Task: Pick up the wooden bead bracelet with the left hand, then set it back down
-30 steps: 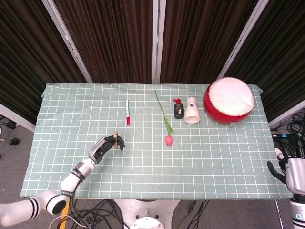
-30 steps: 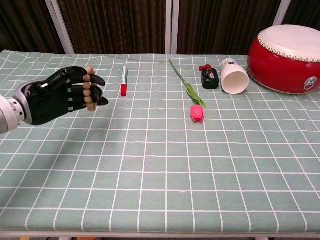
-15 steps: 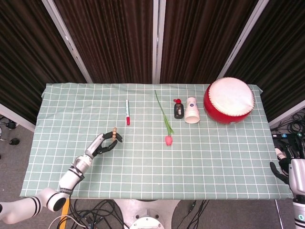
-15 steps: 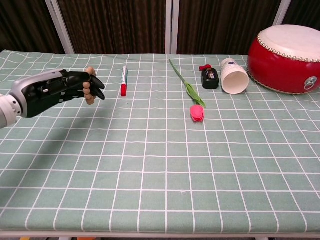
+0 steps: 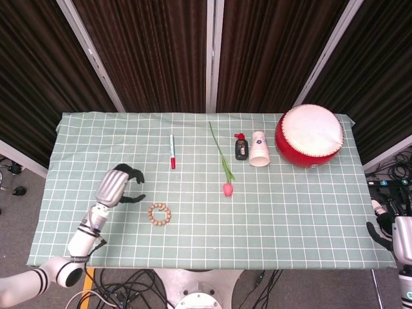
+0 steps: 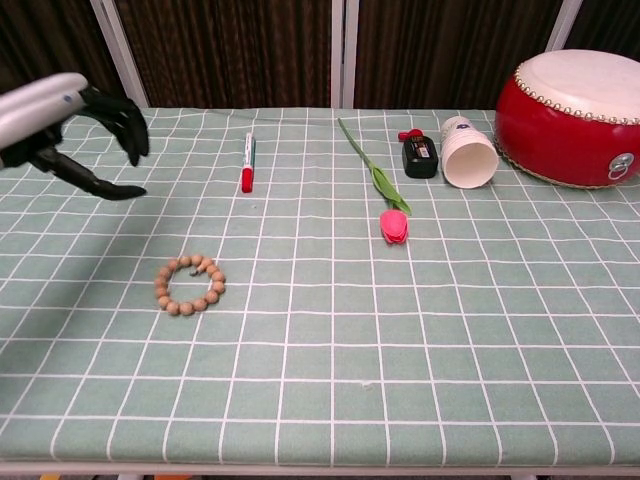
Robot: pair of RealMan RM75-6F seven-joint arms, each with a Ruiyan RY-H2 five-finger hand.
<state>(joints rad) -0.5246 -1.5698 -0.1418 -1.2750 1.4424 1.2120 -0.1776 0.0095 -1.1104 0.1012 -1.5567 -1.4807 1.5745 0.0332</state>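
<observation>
Lying flat on the desk (image 6: pixel 420 330), the bracelet (image 6: pixel 189 285) is free, and the left hand (image 6: pixel 75 130) hovers up beside it, released with fingers apart, so the set-down step looks finished and the arm need only retreat clear.

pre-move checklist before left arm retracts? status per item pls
1. Wooden bead bracelet lying flat on the tablecloth: ok.
2. Left hand holds nothing, fingers apart: ok.
3. Left hand apart from the bracelet, raised above and to its left: ok.
4. Red marker lies beyond the bracelet, out of the way of a pull-back toward the left edge: ok.
5. Right hand off the table at the right edge: ok; whether its fingers are apart or curled: cannot tell.
</observation>
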